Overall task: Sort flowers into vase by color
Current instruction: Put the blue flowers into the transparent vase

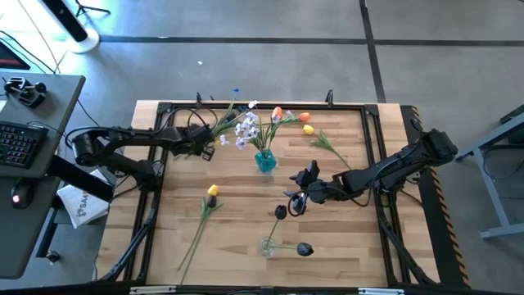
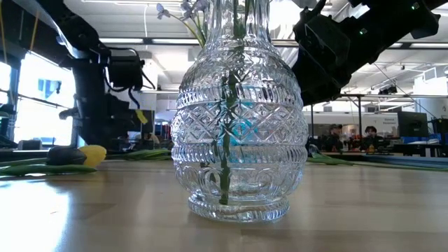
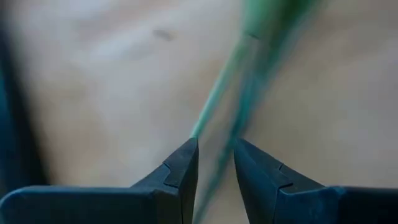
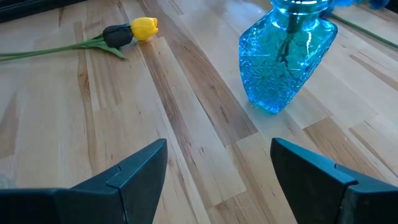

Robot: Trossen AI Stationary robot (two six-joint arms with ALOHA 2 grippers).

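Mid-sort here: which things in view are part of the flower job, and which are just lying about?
Job: blue vase, clear vase, loose yellow tulip, white sprays, orange tulip, dark bud.
Lying about: keyboard, white paper.

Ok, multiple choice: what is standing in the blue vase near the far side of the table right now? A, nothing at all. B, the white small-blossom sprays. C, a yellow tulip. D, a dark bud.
B: in the high view the white sprays rise from the blue vase, while a yellow tulip lies flat on the table.
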